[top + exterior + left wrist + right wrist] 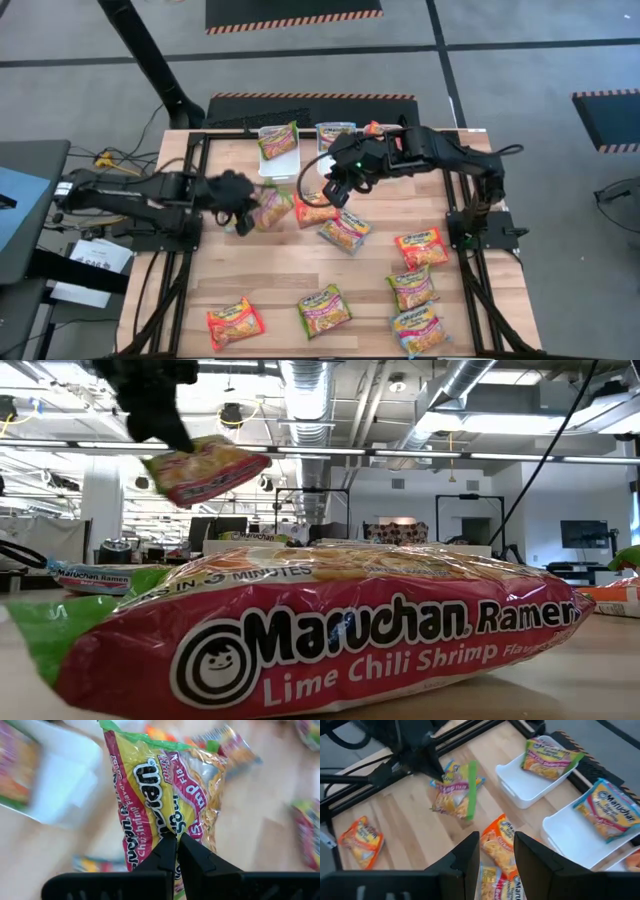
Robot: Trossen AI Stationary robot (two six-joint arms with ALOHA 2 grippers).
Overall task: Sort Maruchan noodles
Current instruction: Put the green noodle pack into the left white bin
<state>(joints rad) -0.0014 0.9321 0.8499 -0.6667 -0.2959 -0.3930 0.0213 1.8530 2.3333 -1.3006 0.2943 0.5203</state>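
A wooden table (290,270) is being framed by black rails (190,190). Three white bins are being lined up at its 12 o'clock edge: one (283,160) toward 11, a second (330,135) at 12, a third (620,865) only partly seen. A black mat (292,14) with striped edging is being shown on the grey floor at 12 o'clock, another (608,118) at 3. Papers (85,265) are lying at 9. Ceiling ducts (310,400) and a dark screen (585,533) are being seen beyond.
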